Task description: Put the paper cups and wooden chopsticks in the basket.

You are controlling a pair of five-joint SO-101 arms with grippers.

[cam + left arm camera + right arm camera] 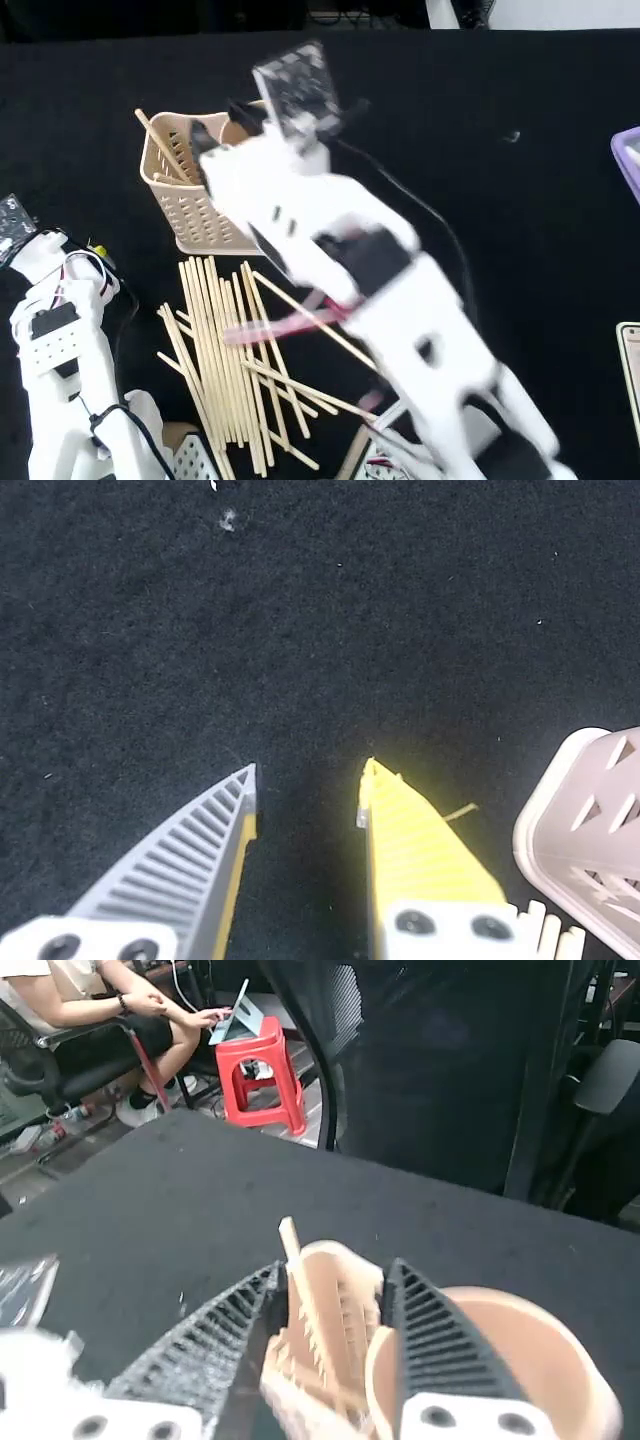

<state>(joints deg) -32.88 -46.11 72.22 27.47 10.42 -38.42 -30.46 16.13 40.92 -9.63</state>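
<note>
The beige slotted basket [185,200] stands at the table's back left, with a wooden chopstick [158,143] leaning in it. A pile of several wooden chopsticks [228,365] lies on the black table in front of it. My right gripper [338,1268] hangs open just above the basket rim [330,1315]. One of its black fingers overlaps a paper cup [545,1360] that sits inside the basket. A chopstick tip [289,1234] pokes up between the jaws. My left gripper [308,778] is open and empty, low over bare table beside a basket corner [590,820].
The right arm [390,290] stretches from the front right across the pile to the basket. The left arm [60,330] stands at the front left. The right arm's pink cable blurs above the chopsticks. A purple container [628,160] sits at the right edge.
</note>
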